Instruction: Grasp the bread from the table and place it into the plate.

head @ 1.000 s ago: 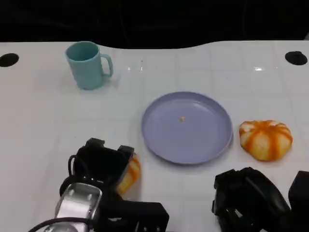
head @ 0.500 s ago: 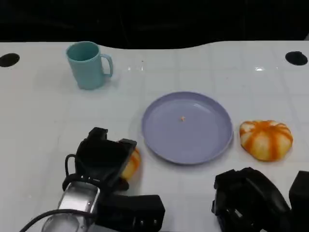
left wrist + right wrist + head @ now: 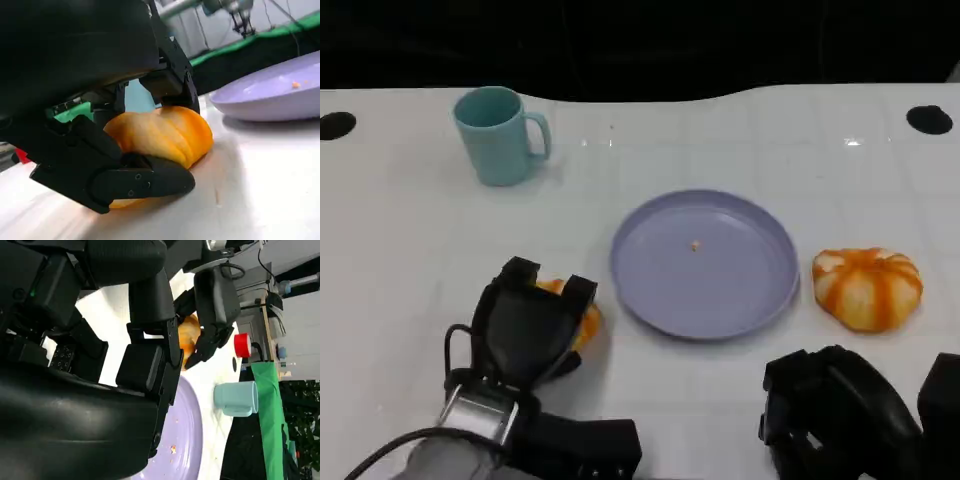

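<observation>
The head camera looks steeply down on the white table [image 3: 740, 150] from above. The left wrist camera sits just above the tabletop, very close behind an orange bread roll [image 3: 160, 132]. Both views share the round lilac plate [image 3: 705, 262], toward two o'clock.

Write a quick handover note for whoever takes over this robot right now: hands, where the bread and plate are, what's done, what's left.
Left hand: fingers wrapped around a bread roll, which sits on the table left of the plate.
Right hand: low at the near right, nothing in it that I can see; whether it is open or curled is unclear.
Purple plate: mid-table, holding only a crumb.
A second roll lies right of the plate, untouched.
Done: grasp on the first roll.
Left: lift it, move it over the plate, release.
</observation>
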Robot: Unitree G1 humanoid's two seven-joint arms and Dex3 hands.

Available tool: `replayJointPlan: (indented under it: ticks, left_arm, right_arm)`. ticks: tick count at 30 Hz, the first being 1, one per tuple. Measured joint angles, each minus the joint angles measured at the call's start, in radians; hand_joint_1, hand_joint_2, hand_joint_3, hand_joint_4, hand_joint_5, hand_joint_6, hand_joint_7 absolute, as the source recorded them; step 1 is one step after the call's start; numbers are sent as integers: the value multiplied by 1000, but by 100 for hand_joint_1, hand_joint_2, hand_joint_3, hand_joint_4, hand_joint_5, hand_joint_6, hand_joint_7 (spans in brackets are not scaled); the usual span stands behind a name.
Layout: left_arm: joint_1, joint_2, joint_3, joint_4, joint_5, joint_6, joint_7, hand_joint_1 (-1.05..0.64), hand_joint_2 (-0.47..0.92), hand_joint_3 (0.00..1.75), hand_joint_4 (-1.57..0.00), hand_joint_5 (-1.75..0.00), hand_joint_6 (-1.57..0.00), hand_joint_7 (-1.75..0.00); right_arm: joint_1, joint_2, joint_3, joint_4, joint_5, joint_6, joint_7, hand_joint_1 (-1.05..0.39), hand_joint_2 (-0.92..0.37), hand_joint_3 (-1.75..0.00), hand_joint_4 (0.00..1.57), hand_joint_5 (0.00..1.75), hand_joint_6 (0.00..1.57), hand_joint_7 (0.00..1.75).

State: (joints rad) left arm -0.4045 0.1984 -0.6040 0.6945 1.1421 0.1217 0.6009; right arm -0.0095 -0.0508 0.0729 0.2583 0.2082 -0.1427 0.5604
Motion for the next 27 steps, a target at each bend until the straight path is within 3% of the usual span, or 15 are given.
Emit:
replayJointPlan:
  ticks: [2,5,13,20,27]
  left_arm:
    - [-7,-2,0,46,-18,-31,89,-32,37,121,-99,-175,-84,-139]
    - [-13,-6,-5,82,-40,-59,171,-32,35,122,-99,-175,-80,-142]
    - [-22,-6,-7,76,-86,-89,210,-24,32,134,-97,-175,-75,-173]
    - [-20,7,0,2,-124,-132,225,-21,29,148,-98,-175,-77,-175]
    - [-9,39,19,-105,-128,-133,219,-22,29,148,-99,-175,-74,-175]
  right_arm:
    - [-1,0,-1,2,2,0,1,-105,0,-140,153,132,157,102]
    - [-4,0,-1,4,4,0,2,-105,0,-140,152,132,157,102]
    - [-5,0,-2,4,22,21,4,-105,1,-141,153,132,157,101]
    - [-5,0,-3,7,26,22,7,-105,3,-143,152,134,157,101]
    - [-4,0,-4,7,32,28,8,-105,-1,-140,152,134,157,102]
